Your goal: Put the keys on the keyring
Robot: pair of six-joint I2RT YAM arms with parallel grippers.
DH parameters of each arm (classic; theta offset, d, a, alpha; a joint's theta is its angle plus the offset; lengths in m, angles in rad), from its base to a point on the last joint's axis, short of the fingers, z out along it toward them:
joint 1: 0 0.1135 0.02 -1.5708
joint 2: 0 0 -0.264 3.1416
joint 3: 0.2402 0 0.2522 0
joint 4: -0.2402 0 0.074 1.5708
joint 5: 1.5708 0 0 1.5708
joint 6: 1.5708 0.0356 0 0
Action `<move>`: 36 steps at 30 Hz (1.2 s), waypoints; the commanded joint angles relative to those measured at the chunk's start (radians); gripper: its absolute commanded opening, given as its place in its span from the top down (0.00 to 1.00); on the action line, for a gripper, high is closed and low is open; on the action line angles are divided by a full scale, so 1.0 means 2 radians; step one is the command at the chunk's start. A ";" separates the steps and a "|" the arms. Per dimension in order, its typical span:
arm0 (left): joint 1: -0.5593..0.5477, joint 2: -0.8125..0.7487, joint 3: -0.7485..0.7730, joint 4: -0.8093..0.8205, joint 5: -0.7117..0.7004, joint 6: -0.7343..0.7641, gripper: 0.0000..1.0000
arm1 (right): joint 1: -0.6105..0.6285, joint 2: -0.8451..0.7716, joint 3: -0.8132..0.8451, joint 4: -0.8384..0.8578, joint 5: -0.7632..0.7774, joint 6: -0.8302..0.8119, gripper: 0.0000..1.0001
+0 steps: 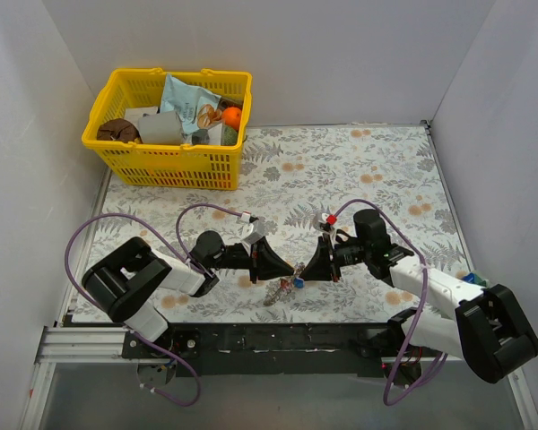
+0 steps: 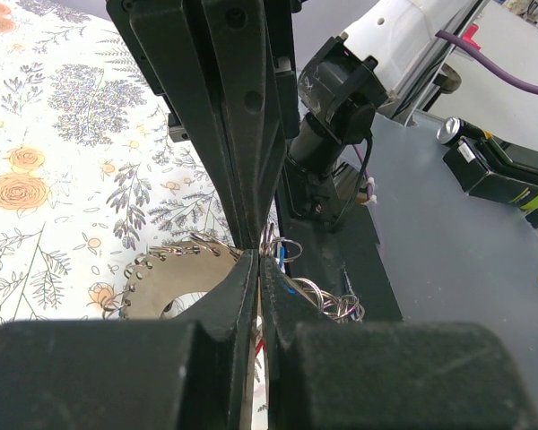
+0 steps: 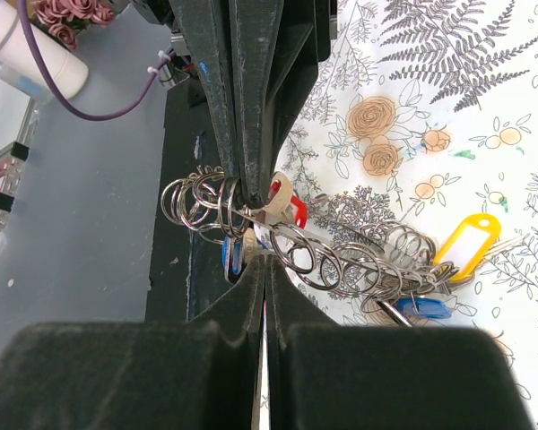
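Note:
The keyring [image 2: 175, 279] is a silver disc with a scalloped rim hung with small wire rings. It sits at my left gripper's tips [image 2: 258, 262], and the jaws are shut on its edge. My right gripper [image 3: 264, 262] meets the left one tip to tip above the table's front edge [image 1: 296, 269]. Its jaws are shut on a thin metal piece, seemingly a blue-capped key [image 3: 232, 256]. A red-capped key [image 3: 296, 211] hangs between the tips. A chain of rings [image 3: 359, 264] trails to another blue key [image 3: 421, 307] and a yellow tag [image 3: 466, 242].
A yellow basket [image 1: 170, 166] of packets and an orange stands at the back left. The floral cloth [image 1: 359, 170] covers the table. The black front rail [image 1: 287, 336] lies just below the grippers. White walls close in both sides.

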 commanded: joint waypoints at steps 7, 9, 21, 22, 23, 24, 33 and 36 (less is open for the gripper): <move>0.001 -0.009 0.007 0.264 -0.006 0.003 1.00 | 0.004 -0.053 0.005 -0.048 0.043 -0.025 0.93; 0.001 -0.010 0.007 0.264 -0.006 0.003 1.00 | 0.004 -0.069 0.004 -0.051 0.054 -0.025 0.86; 0.001 -0.013 0.004 0.264 -0.009 0.006 1.00 | 0.004 -0.101 -0.004 -0.059 0.081 -0.019 0.42; 0.001 -0.012 0.003 0.263 -0.010 0.006 1.00 | 0.004 -0.099 -0.004 -0.059 0.081 -0.018 0.42; 0.001 -0.012 0.004 0.264 -0.011 0.006 1.00 | 0.004 -0.099 -0.003 -0.059 0.078 -0.018 0.42; 0.001 -0.012 0.004 0.264 -0.011 0.006 1.00 | 0.006 -0.099 -0.003 -0.060 0.079 -0.017 0.42; 0.001 -0.013 0.001 0.262 -0.017 0.007 1.00 | 0.011 -0.104 0.010 -0.084 0.092 -0.019 0.33; 0.001 -0.015 -0.001 0.262 -0.019 0.008 1.00 | 0.013 -0.108 0.013 -0.089 0.104 -0.020 0.21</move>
